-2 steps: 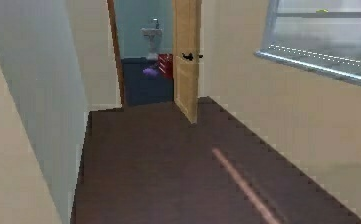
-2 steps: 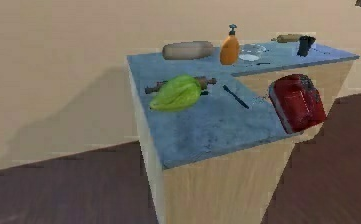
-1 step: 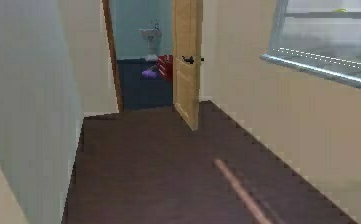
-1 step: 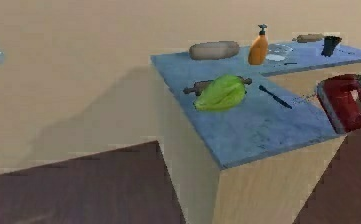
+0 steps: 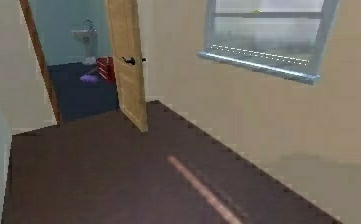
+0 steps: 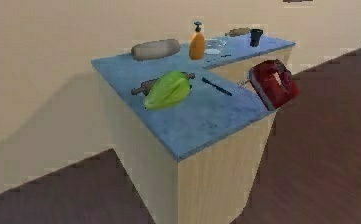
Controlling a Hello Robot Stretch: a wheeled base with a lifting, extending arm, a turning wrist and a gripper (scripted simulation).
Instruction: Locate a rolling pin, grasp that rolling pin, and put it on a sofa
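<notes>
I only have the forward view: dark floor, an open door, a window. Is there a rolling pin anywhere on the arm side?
Observer: Yes, a wooden rolling pin lies on a blue-topped counter.
Operator: Anything crowding it?
Observer: A yellow-green leafy thing covers its middle, so just the two ends stick out.
Operator: What else is up there?
Observer: A red toaster stands at the counter's edge toward the arm side view's right, apart from the pin.
</notes>
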